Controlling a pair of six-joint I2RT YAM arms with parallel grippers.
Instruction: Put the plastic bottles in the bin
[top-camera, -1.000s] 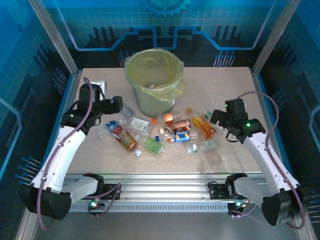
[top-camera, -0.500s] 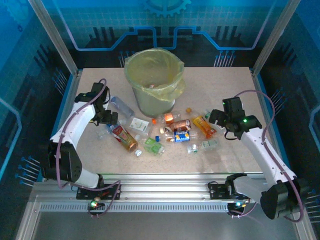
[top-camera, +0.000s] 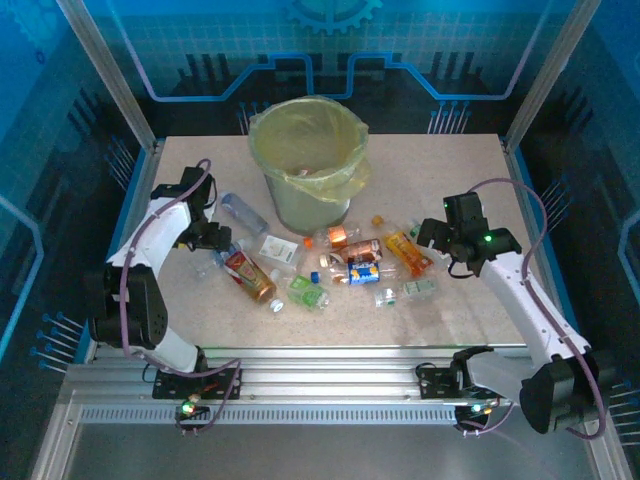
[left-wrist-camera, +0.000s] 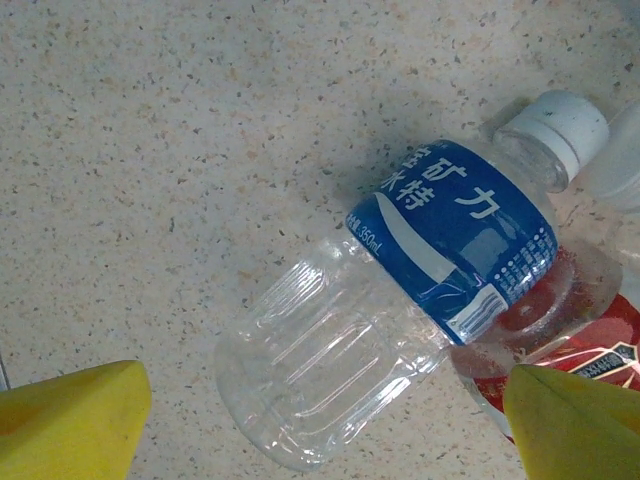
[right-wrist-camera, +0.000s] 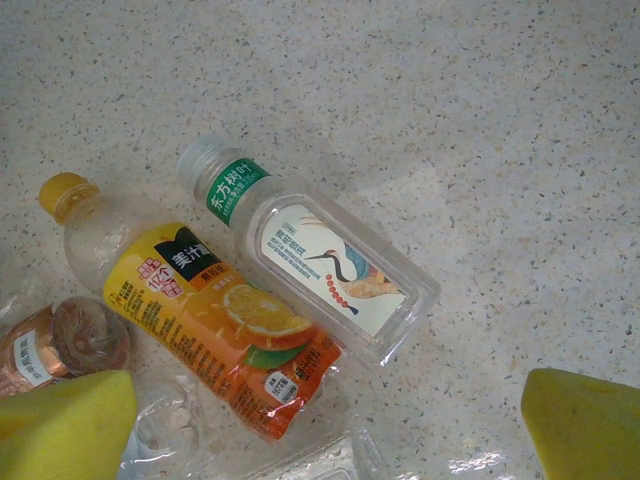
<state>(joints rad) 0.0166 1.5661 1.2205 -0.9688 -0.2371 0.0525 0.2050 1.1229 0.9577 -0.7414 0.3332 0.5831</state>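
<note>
Left jaws stand wide over a blue-labelled bottle (left-wrist-camera: 400, 290), right jaws wide over a bird-labelled bottle (right-wrist-camera: 325, 272).

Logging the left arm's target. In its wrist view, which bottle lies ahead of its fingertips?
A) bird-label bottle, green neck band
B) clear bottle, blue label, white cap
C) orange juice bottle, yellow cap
B: a clear bottle with a blue label and white cap lies on the table, just ahead of the yellow fingertips in the left wrist view.
</note>
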